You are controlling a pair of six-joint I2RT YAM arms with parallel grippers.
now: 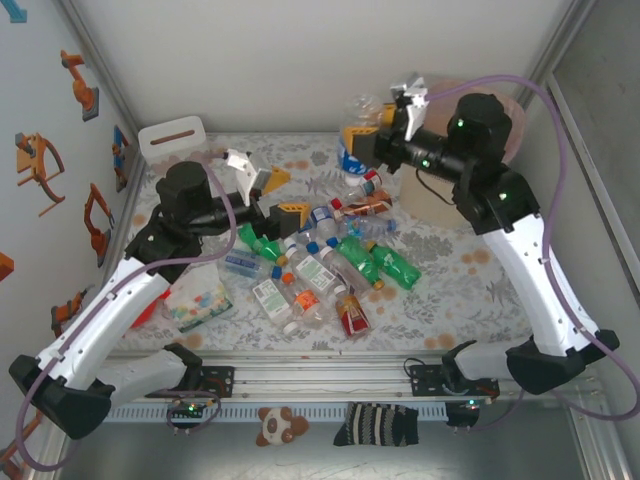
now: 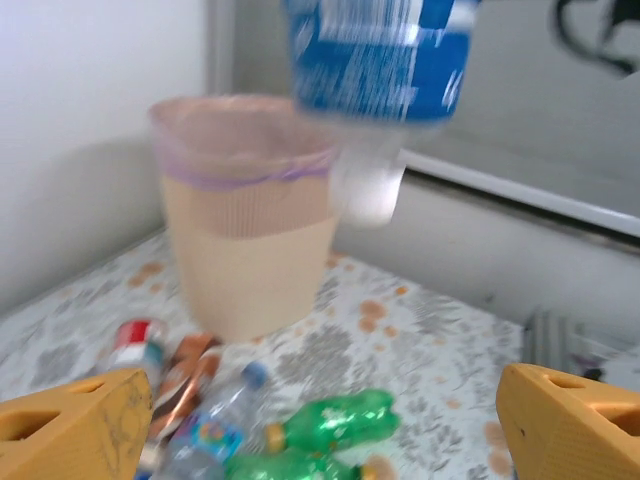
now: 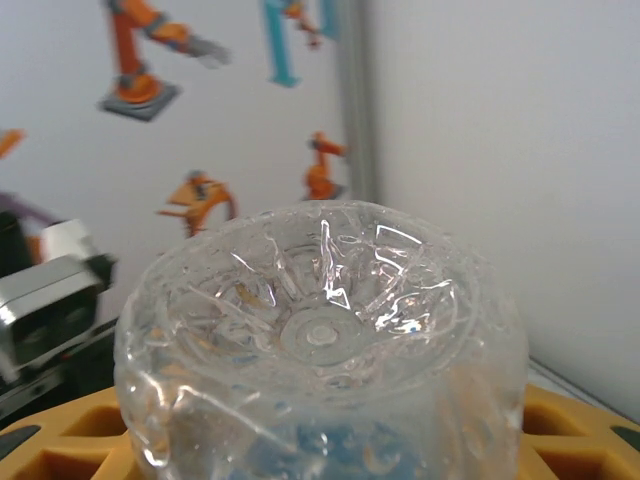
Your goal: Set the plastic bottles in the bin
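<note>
Right hand [image 3: 320, 445] grips a clear blue-label bottle [image 3: 320, 320] raised beside the bin [image 2: 245, 270] at the tabletop's far right corner, ready to drop it in, left hand [image 1: 283, 195] spread wide over the mid-tabletop bottle pile [image 1: 330, 265].

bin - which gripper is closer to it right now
Right. The right gripper, shut on a blue-labelled bottle, is just beside the bin. The left gripper, open, is farther off, over the bottle pile.
</note>
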